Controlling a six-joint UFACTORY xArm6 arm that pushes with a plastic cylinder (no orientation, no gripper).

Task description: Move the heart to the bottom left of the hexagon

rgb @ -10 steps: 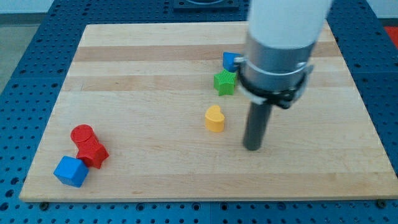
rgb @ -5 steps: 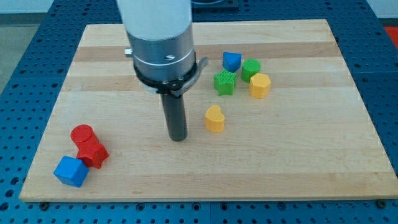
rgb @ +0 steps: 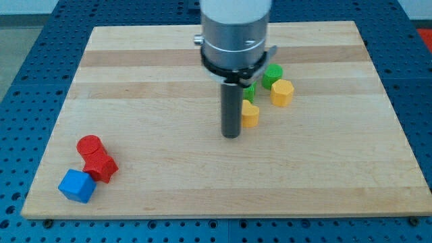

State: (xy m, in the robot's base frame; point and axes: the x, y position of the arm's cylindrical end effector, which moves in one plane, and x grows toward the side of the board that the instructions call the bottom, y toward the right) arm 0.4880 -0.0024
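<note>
The yellow heart [rgb: 250,115] lies near the middle of the board, partly hidden by my rod. My tip [rgb: 231,135] rests on the board just left of the heart, touching or nearly touching it. The yellow hexagon [rgb: 282,92] sits up and to the right of the heart. A green star [rgb: 250,92] is mostly hidden behind the rod, just above the heart. A green cylinder [rgb: 273,75] stands just above the hexagon. The blue block seen earlier near the star is hidden behind the arm.
At the view's bottom left sit a red cylinder [rgb: 88,146], a red block [rgb: 101,166] and a blue cube [rgb: 75,186], close together. The wooden board [rgb: 135,81] lies on a blue perforated table.
My tip swept left past the heart, then came back right against its left side. The heart has moved up and to the right, closer to the hexagon and the green star.
</note>
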